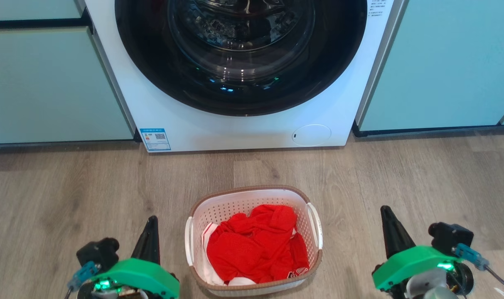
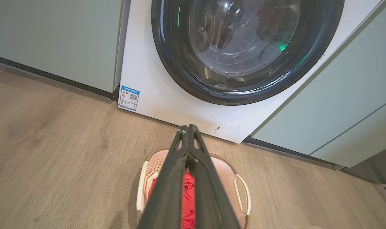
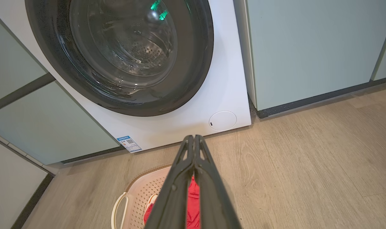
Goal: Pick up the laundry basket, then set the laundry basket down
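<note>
The blue sticker (image 1: 155,139) low on the left of the white washing machine (image 1: 243,128) carries a square code and small print (too fine for me to read). The laundry basket (image 1: 252,195) sits on the wood floor (image 1: 69,187) near the machine's front, between my two arms; inside it a crumpled red garment (image 1: 256,245) lies over a white cloth (image 1: 240,281). My left pincer (image 1: 152,226) and right pincer (image 1: 389,224) hover either side of the basket, apart from it; both have their fingers pressed together, pointing toward the machine, pinching nothing.
</note>
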Tool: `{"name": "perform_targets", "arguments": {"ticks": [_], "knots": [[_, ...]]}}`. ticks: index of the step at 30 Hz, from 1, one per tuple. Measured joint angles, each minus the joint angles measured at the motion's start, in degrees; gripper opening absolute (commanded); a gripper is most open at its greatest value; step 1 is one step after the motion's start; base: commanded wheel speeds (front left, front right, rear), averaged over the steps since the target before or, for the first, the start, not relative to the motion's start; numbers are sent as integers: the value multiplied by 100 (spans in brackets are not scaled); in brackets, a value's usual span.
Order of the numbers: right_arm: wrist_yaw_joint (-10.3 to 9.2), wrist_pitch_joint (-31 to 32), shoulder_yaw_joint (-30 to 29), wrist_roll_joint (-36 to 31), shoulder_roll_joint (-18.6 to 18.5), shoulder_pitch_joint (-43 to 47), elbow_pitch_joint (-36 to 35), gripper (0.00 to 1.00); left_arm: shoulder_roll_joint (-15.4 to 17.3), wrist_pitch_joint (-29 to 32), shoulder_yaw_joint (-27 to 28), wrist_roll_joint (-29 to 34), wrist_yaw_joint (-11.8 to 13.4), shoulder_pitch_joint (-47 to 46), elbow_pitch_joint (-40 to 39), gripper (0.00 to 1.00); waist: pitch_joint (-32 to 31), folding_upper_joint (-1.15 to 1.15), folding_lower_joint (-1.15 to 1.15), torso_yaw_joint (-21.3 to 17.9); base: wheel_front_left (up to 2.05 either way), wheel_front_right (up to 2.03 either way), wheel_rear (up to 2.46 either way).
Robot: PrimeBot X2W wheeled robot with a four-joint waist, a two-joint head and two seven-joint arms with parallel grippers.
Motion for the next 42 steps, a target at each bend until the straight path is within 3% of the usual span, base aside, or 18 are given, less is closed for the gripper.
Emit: {"name": "perform_targets", "arguments": {"ticks": [42], "knots": [[0,616,-465,2652,-57,-110,2,0,15,651,564,-2499,-316,-246,35,0,84,0,1,-13,0,0,0]]}}
